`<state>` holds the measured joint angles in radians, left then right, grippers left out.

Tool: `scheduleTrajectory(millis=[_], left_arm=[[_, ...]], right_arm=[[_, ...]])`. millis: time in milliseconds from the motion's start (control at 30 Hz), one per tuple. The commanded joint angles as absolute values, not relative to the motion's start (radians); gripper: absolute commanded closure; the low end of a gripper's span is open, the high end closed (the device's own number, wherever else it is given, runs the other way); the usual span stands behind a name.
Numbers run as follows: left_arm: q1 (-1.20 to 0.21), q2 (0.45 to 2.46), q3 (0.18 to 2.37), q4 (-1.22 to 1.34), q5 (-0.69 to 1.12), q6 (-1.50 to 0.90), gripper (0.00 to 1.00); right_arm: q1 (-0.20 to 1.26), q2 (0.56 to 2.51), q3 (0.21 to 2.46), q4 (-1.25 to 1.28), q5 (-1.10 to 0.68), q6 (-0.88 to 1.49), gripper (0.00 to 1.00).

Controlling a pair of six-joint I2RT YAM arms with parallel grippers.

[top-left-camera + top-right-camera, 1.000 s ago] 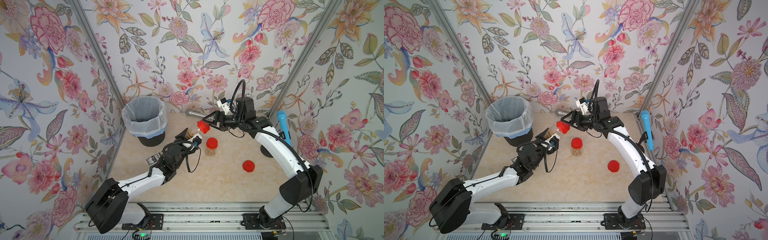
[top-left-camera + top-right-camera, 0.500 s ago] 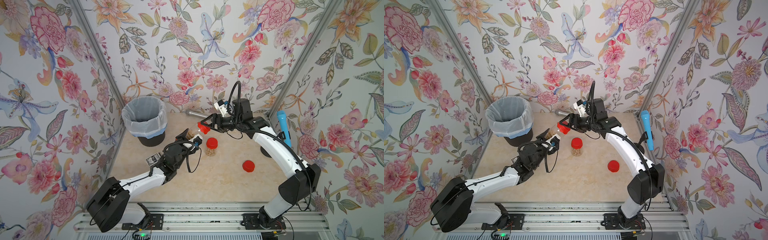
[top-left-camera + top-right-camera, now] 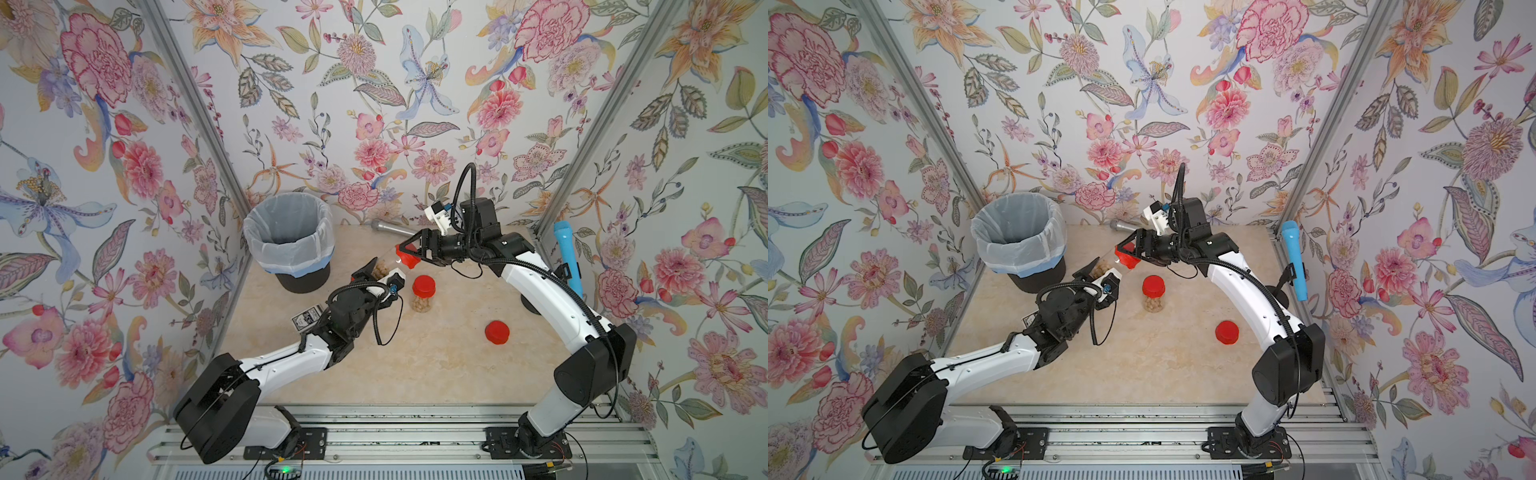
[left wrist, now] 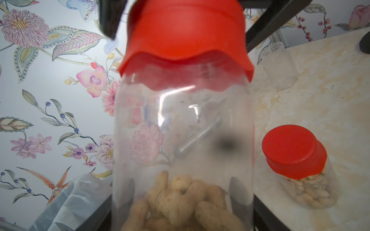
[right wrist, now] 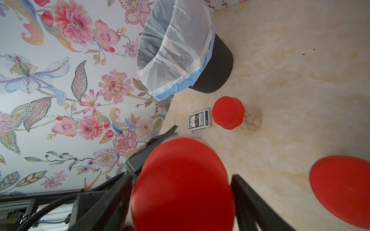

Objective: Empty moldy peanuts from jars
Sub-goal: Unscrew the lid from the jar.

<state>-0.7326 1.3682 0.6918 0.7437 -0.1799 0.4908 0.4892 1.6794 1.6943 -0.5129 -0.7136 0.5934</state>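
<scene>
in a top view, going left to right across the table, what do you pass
white-lined bin → held jar → standing capped jar → loose red lid → blue microphone

Red-lidded jar [image 4: 183,124] with peanuts [image 4: 180,202], another capped jar [image 4: 300,166] nearby

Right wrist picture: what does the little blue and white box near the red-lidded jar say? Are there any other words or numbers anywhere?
"BCG" (last letter uncertain): big letters on the small blue-and-white cardboard card box.
Smaller print lines on that same box: too small to read.
Same box in both top views: too blurred to read.
Nothing else shows any text.
</scene>
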Motion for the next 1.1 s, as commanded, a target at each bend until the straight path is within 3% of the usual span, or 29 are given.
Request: scheduleTrajectory(millis=[0,433,567,833,1067], left_arm=[[-0.742,1.371,0.718,0.772,-0.174,0.5,0.55],[-0.739,1.378,0.717,0.757,-0.129,0.472,0.56],[-0.715,1.362,0.73,0.718,0.058,0.373,0.54],[-0.681,1.378,0.805,0.614,0.434,0.238,0.54],[-0.628,1.403,0.828,0.566,0.639,0.172,0.57]], right_arm=[[0.499,1.695,1.732,-0.52,-0.706,0.57,0.2],[0.512,1.669,1.724,-0.519,-0.677,0.462,0.38],[0.499,1.651,1.72,-0.52,-0.75,0.341,0.4],[0.457,1.646,1.66,-0.572,-1.066,-0.024,0.38],[0.461,1.673,1.72,-0.89,-1.04,-0.404,0.38]])
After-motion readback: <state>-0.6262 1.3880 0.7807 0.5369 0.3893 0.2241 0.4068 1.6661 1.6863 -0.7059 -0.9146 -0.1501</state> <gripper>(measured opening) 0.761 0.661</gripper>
